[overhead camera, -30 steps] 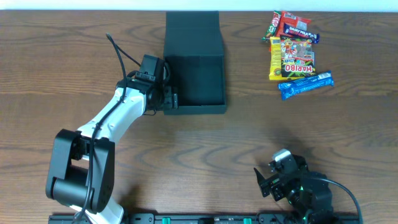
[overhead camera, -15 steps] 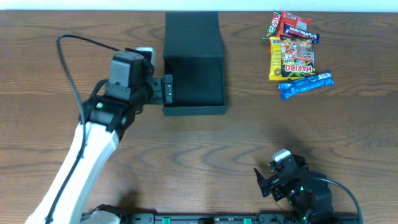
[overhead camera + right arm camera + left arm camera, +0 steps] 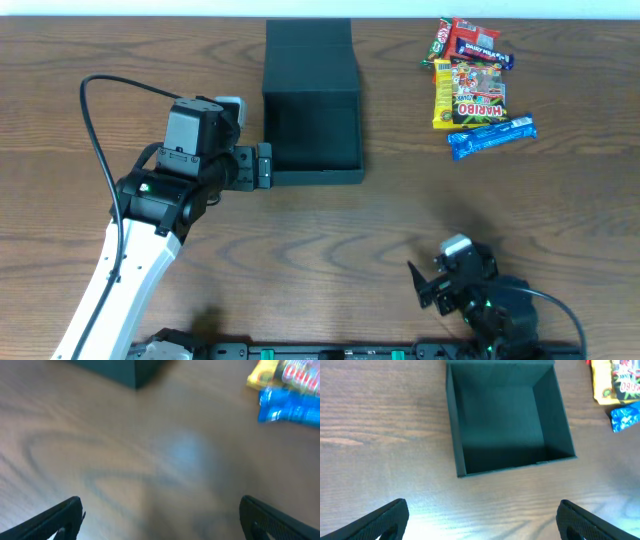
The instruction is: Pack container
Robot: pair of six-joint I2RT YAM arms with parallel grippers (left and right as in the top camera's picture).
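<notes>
An open black container [image 3: 312,130] sits at the table's [image 3: 320,230] far centre, lid folded back; the left gripper [image 3: 262,166], fingers apart and empty, hovers just beside its left wall; the right gripper [image 3: 425,288], fingers apart, waits near the front edge; snack packets [image 3: 474,85] lie far right.

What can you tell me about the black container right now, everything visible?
The container is a matte black, roughly square, shallow box that looks like cardboard. Its flap lid is hinged at the far edge and laid open, away from the arms. The left wrist view shows the inside empty, with thin upright walls. It sits flat on the wooden table, left of the snack packets. The left gripper is open beside its near-left corner; contact cannot be told.
</notes>
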